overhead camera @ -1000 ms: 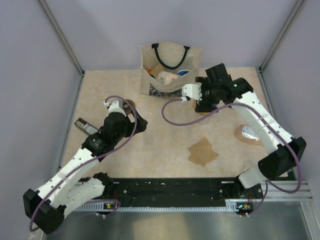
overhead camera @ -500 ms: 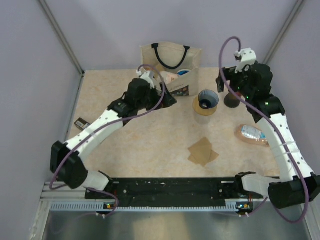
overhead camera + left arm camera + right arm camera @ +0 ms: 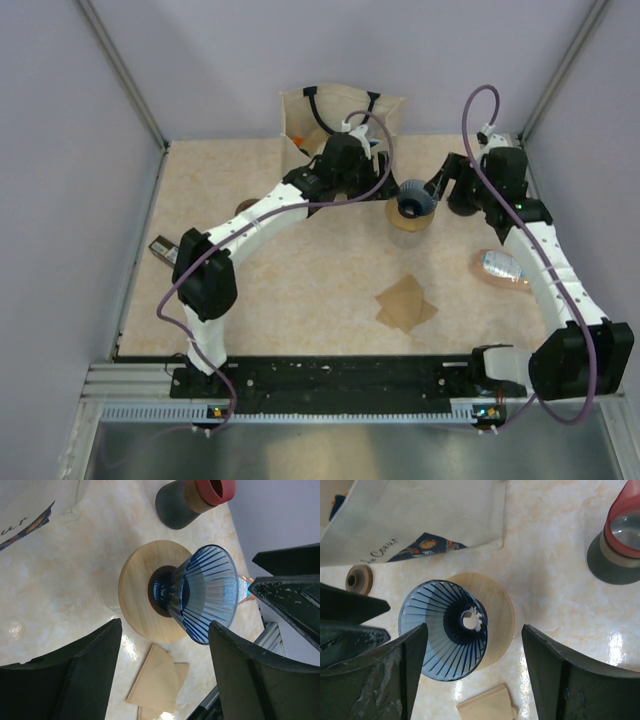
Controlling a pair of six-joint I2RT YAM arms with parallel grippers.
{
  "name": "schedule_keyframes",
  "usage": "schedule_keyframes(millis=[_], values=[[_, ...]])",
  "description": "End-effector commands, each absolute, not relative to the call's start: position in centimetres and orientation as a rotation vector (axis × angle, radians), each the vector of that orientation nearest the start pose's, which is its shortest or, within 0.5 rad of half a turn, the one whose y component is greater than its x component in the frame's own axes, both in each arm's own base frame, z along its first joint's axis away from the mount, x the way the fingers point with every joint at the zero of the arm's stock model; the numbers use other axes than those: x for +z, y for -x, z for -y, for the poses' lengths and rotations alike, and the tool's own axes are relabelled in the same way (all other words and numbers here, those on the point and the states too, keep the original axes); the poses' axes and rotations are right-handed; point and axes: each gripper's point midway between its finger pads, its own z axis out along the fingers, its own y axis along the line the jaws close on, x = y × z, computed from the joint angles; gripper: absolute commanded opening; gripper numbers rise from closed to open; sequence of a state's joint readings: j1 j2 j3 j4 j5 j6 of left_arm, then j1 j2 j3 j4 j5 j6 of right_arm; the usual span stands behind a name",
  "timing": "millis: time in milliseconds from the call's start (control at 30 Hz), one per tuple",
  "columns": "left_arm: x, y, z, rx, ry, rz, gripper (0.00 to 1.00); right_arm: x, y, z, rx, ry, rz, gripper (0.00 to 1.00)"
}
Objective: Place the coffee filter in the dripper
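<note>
The dripper [image 3: 414,199], a blue ribbed cone on a round tan base, stands at the back middle of the table. The coffee filter [image 3: 405,305] lies flat nearer the front, with another sheet under it. My left gripper [image 3: 387,187] hovers just left of the dripper, open. My right gripper [image 3: 438,188] hovers just right of it, open. In the left wrist view the dripper [image 3: 206,593] shows past my open left gripper [image 3: 165,624], the filter [image 3: 157,684] beyond. In the right wrist view my right gripper [image 3: 474,628] frames the dripper [image 3: 440,640], above the filter [image 3: 488,708].
A cream tote bag [image 3: 340,125] stands behind the dripper. A dark grinder with a red top [image 3: 616,545] is to its right. A small tan ring [image 3: 245,207] and a dark flat item [image 3: 170,251] lie at the left. A packet [image 3: 497,267] lies at the right.
The left arm has swung in toward the dripper from the table's left side; the right gripper has mostly turned near it. Both pairs of jaws have narrowed a little.
</note>
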State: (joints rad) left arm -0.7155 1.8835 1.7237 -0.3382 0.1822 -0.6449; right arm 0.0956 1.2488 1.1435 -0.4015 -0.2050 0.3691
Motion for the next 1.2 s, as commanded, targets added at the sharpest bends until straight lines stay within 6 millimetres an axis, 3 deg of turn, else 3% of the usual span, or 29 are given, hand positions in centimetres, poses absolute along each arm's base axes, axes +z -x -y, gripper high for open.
schedule_keyframes(millis=[0,133,333,467,733,900,1067,1167], values=[[24.7,-39.1,41.5,-0.985,-0.225,-2.19,0.73,24.3,-38.0,-8.6,0.515,-0.164,-2.074,0.73],[24.1,-39.9,41.8,-0.963,-0.207,-2.194,0.64,23.1,-38.5,-9.0,0.532,-0.146,-2.097,0.62],[23.7,-40.5,42.3,-0.962,-0.209,-2.191,0.6,22.0,-39.3,-9.5,0.559,-0.116,-2.108,0.48],[23.7,-40.6,42.7,-0.977,-0.217,-2.195,0.56,21.5,-39.8,-9.4,0.553,-0.122,-2.11,0.33],[22.5,-40.7,43.1,-0.98,-0.219,-2.223,0.37,19.5,-39.6,-9.7,0.575,-0.123,-2.172,0.05],[21.2,-40.6,42.9,-0.96,-0.215,-2.263,0.23,17.7,-39.1,-9.5,0.564,-0.128,-2.215,0.0],[19.4,-40.2,42.6,-0.939,-0.218,-2.305,0.0,15.8,-38.5,-8.5,0.494,-0.131,-2.237,0.0],[18.0,-39.9,42.2,-0.916,-0.212,-2.333,0.0,15.0,-38.3,-8.2,0.467,-0.127,-2.234,0.0]])
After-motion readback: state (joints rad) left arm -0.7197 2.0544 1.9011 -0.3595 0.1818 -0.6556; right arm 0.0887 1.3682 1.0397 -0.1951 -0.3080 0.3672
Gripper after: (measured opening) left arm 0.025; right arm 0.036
